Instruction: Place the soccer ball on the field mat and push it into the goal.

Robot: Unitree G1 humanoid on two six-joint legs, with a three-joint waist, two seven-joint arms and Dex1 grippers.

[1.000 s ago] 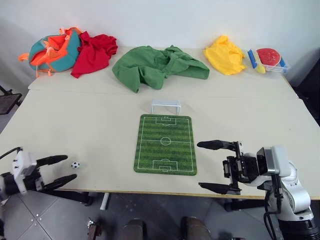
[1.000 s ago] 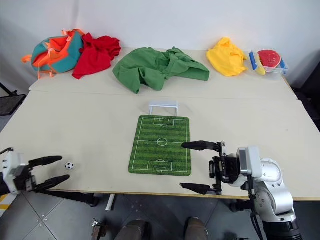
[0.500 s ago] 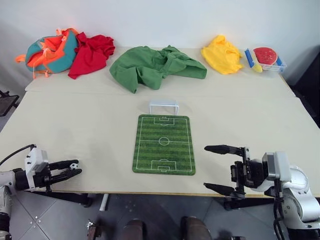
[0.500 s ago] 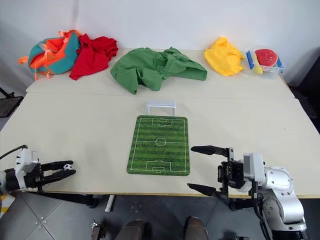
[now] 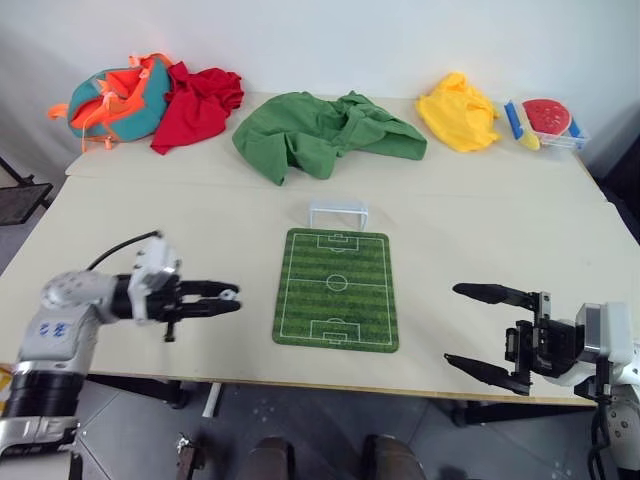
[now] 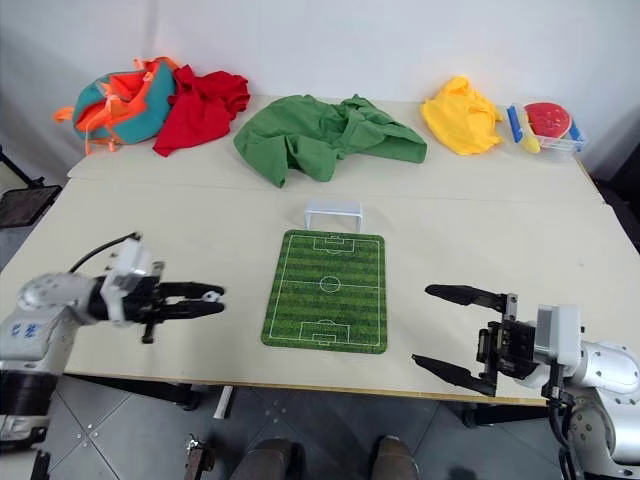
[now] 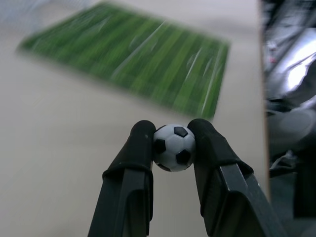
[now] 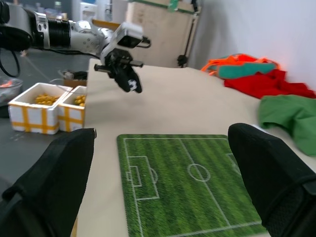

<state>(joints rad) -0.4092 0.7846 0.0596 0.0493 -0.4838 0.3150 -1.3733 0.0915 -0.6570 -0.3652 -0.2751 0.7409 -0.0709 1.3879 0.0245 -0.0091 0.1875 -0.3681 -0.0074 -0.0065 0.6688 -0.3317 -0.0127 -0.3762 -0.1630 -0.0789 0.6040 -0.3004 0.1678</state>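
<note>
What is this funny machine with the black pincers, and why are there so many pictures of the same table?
It is a robot with two arms, and each arm ends in a gripper with two black fingers. Two pictures come from cameras in its head, looking down at the table. The other two come from little cameras on its wrists, looking along the fingers.

On the table lie a green field mat with white lines, a small white goal at its far end, some bunched clothes and a bag at the back.

The left gripper pinches a tiny soccer ball beside the mat. The right gripper is open and holds nothing.
</note>
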